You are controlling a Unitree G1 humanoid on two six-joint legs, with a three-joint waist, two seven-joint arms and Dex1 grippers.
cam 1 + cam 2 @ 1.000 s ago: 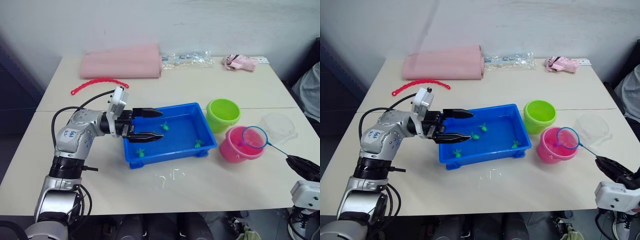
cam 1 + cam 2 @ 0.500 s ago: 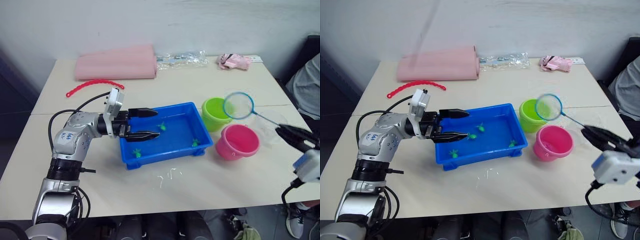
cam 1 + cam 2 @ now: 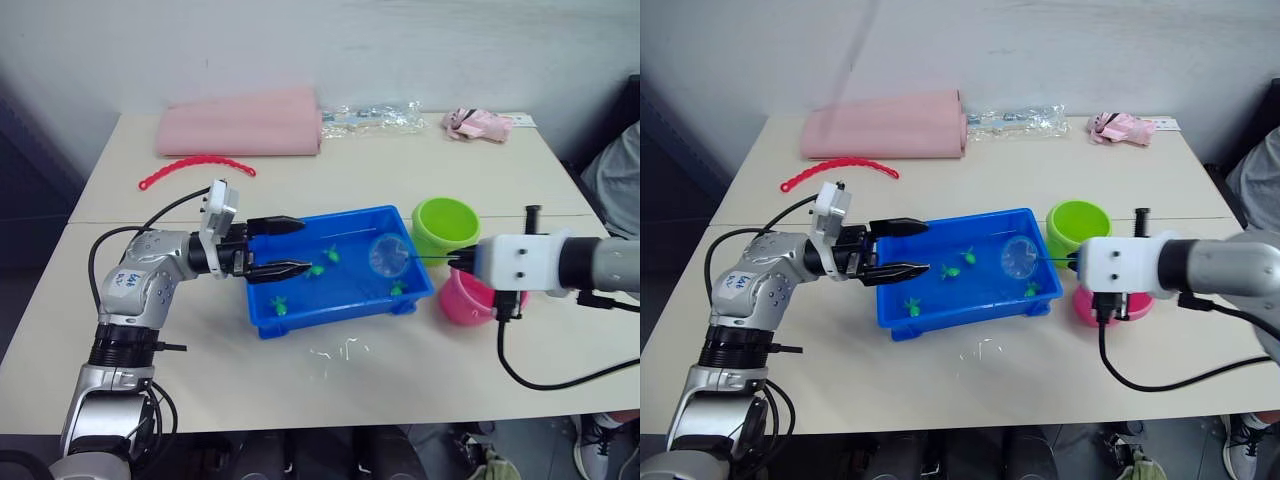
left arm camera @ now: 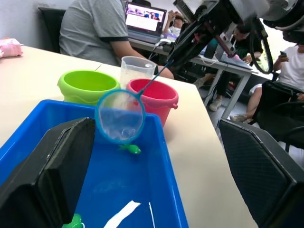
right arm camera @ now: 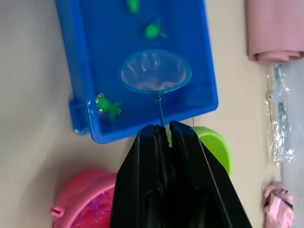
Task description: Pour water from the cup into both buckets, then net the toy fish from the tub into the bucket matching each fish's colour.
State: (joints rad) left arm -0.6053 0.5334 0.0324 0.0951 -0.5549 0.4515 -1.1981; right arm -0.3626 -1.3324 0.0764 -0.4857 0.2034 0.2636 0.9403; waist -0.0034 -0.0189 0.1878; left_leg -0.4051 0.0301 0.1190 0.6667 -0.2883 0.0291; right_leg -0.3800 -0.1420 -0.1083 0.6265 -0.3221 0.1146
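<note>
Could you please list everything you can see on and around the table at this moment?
tub: one, bright blue, table centre.
toy fish: four visible, green, in the tub.
net: one, blue rim, over the tub's right end.
green bucket: one, lime, right of the tub.
pink bucket: one, beside the green one.
cup: one, clear, behind the buckets.
pink roll: one, far edge.
plastic bag: one, clear, far edge.
red beaded strip: one, far left.
pink cloth: one, far right.
person: seated beyond the table.
left gripper: open, over the tub's left end.
right gripper: shut on the net's handle.
</note>
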